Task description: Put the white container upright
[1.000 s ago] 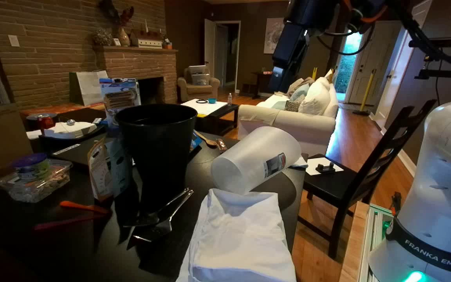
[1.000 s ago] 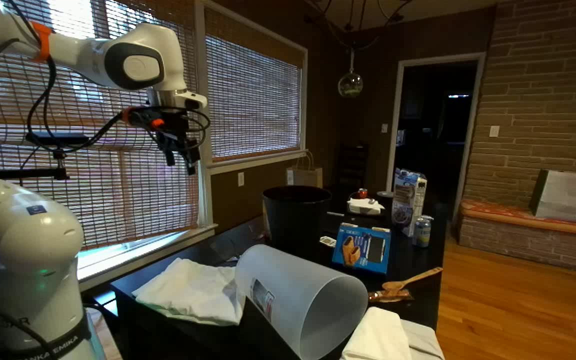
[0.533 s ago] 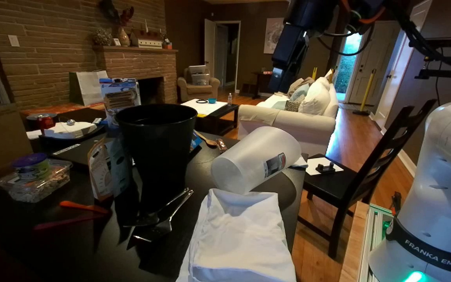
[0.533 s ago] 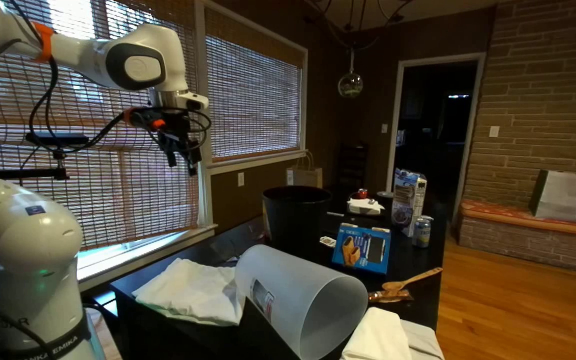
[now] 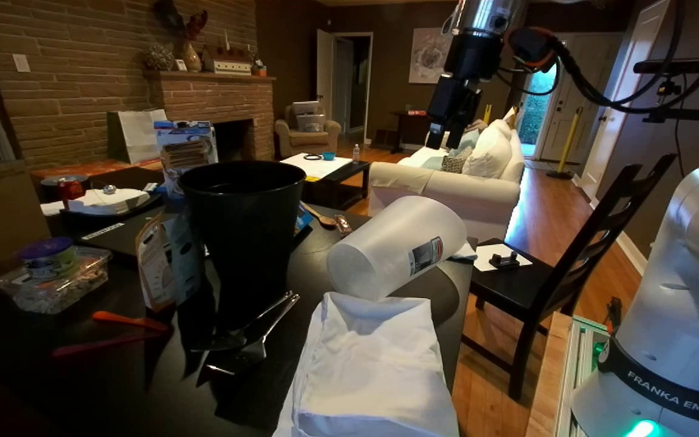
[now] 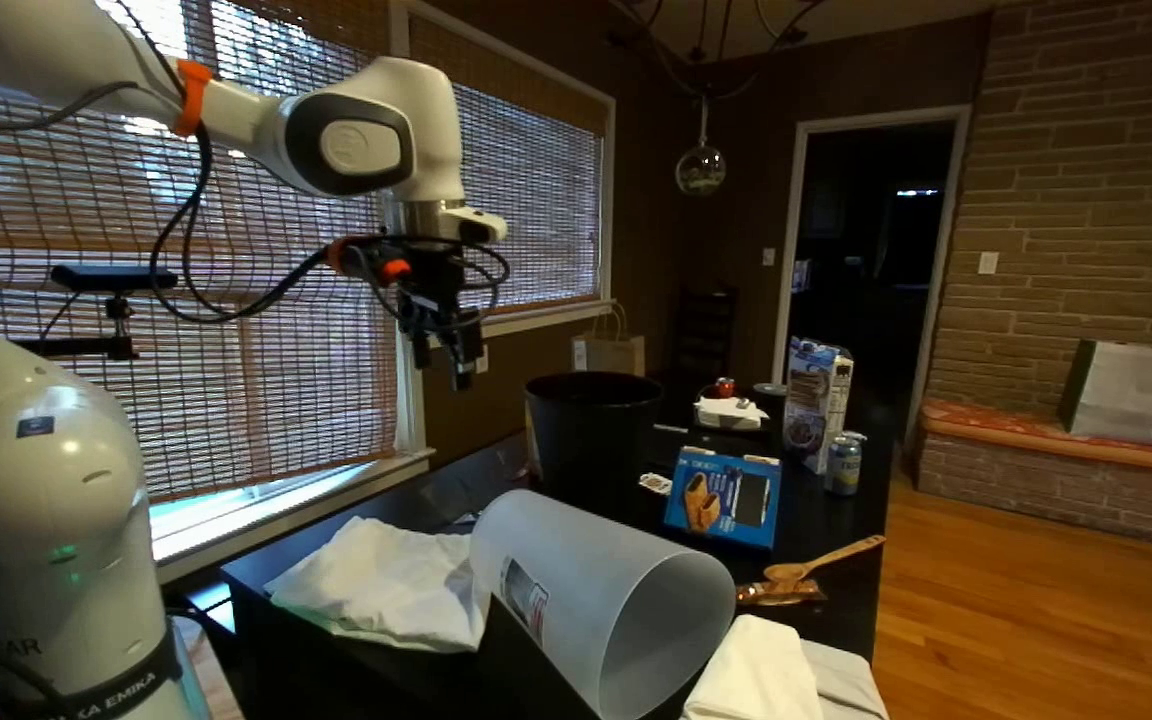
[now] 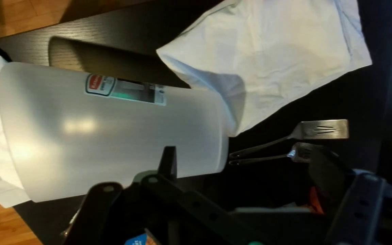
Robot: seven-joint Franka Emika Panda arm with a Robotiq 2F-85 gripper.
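One white container point(image 7: 114, 132) on side — translucent, tapered, labelled — end effector point(image 6: 442, 364) spread wide

White container point(image 6: 576, 545): translucent, tapered, labelled; lying on its side at lower centre in an exterior view, wide open rim toward lower right.

The container point(image 7: 114, 136) is kinda milky white, its label point(image 7: 124, 89) at 10 o'clock in the wrist view red, white, black and a bit of green. Cloth point(image 7: 277, 64) at 2 o'clock there: plain white. Bin point(image 5: 243, 233) at 9 o'clock in an exterior view? Solid black, same as the hand point(image 5: 446, 140) and worktop point(image 5: 167, 400).
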